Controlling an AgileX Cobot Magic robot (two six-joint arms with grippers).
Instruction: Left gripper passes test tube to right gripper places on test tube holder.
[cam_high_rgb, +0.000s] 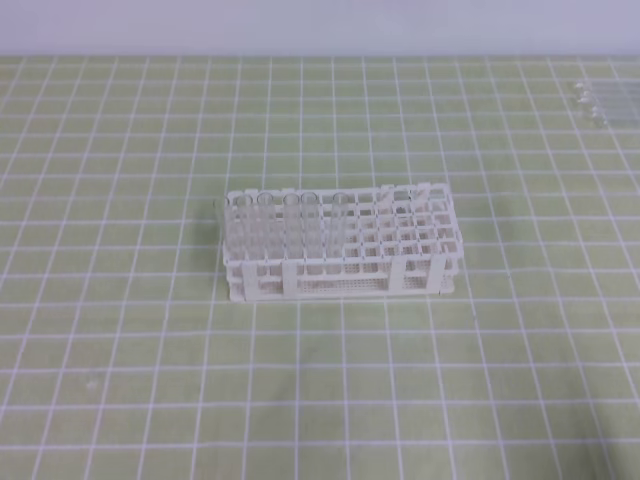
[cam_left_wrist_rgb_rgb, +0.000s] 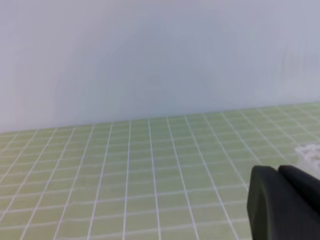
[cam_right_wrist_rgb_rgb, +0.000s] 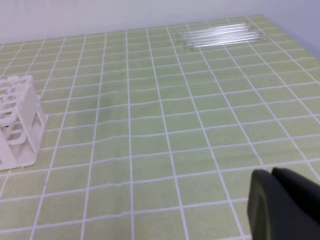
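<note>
The white test tube holder (cam_high_rgb: 340, 262) stands mid-table, with several clear tubes (cam_high_rgb: 275, 225) upright in its left half. A bunch of loose clear test tubes (cam_high_rgb: 600, 100) lies at the far right; the right wrist view shows them (cam_right_wrist_rgb_rgb: 222, 34) far ahead. Neither arm shows in the exterior high view. In the left wrist view my left gripper (cam_left_wrist_rgb_rgb: 278, 171) is shut and empty above bare mat. In the right wrist view my right gripper (cam_right_wrist_rgb_rgb: 271, 173) is shut too, holding nothing. It is well right of the holder's end (cam_right_wrist_rgb_rgb: 17, 125).
A green mat with a white grid (cam_high_rgb: 320, 400) covers the table. A pale wall (cam_left_wrist_rgb_rgb: 160, 60) rises behind its far edge. A blurred whitish thing (cam_left_wrist_rgb_rgb: 310, 151) sits at the right edge of the left wrist view.
</note>
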